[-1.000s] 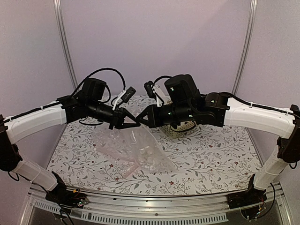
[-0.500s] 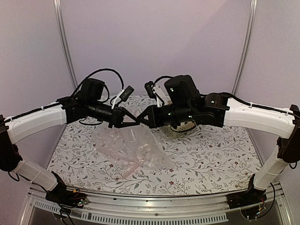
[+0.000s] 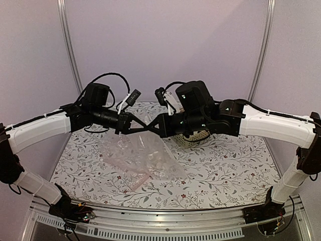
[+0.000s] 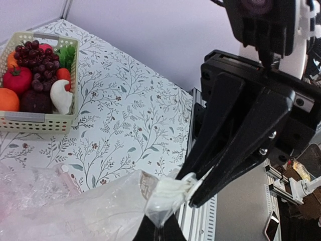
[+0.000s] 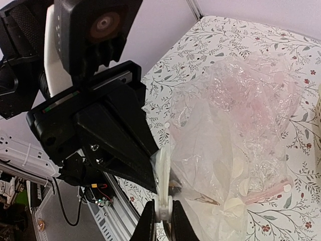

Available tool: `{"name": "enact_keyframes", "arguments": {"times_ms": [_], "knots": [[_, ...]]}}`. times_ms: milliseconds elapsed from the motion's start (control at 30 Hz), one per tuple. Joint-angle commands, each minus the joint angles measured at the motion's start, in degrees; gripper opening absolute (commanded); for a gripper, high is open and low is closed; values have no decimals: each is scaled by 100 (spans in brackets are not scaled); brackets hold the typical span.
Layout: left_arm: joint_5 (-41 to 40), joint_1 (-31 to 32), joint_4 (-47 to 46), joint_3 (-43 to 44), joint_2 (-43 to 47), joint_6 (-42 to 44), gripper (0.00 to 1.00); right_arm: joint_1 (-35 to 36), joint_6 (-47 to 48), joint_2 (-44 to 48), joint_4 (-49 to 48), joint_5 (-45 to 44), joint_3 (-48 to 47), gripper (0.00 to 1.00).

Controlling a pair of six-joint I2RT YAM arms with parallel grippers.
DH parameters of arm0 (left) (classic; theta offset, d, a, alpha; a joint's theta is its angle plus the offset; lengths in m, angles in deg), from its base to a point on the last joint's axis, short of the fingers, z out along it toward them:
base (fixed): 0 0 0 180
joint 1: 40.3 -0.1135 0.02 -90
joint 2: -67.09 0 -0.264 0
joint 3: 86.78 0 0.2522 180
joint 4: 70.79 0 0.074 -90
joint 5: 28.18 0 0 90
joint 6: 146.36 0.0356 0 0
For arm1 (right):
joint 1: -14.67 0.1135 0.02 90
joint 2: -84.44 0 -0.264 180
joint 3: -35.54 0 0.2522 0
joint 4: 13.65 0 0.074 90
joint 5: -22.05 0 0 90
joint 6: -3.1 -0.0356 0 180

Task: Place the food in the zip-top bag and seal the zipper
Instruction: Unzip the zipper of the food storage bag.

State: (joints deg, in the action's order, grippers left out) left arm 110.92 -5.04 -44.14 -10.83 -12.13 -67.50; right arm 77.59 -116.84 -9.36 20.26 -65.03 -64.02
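The dotted clear zip-top bag (image 3: 145, 155) hangs crumpled over the table from both grippers. My left gripper (image 3: 142, 128) and right gripper (image 3: 152, 128) meet tip to tip above it. In the left wrist view my left gripper (image 4: 159, 227) is shut on the bag's top corner (image 4: 150, 201). In the right wrist view my right gripper (image 5: 163, 221) is shut on the pale zipper (image 5: 163, 183) at that same corner. The purple grapes (image 4: 37, 60) and the round red fruit (image 4: 17, 80) lie in a basket, away from both grippers.
The cream basket (image 4: 37, 123) stands at the table's far side, half hidden behind my right arm in the top view (image 3: 193, 140). It also holds orange fruits (image 4: 7, 99) and a white piece. The near table edge has a metal rail (image 3: 165, 232).
Both grippers, pinched together on the bag's corner, have stayed at about the same height. The bag hangs about as it did before.
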Motion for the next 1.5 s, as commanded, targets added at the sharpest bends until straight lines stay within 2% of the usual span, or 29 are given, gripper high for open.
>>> {"name": "enact_keyframes", "arguments": {"times_ms": [0,1467], "knots": [[-85,-268,-194,-58,53,-102,0,0,81,50,466,-129,125,0],[-380,-1067,-479,-225,322,-457,0,-5,93,11,536,-221,248,0]]}}
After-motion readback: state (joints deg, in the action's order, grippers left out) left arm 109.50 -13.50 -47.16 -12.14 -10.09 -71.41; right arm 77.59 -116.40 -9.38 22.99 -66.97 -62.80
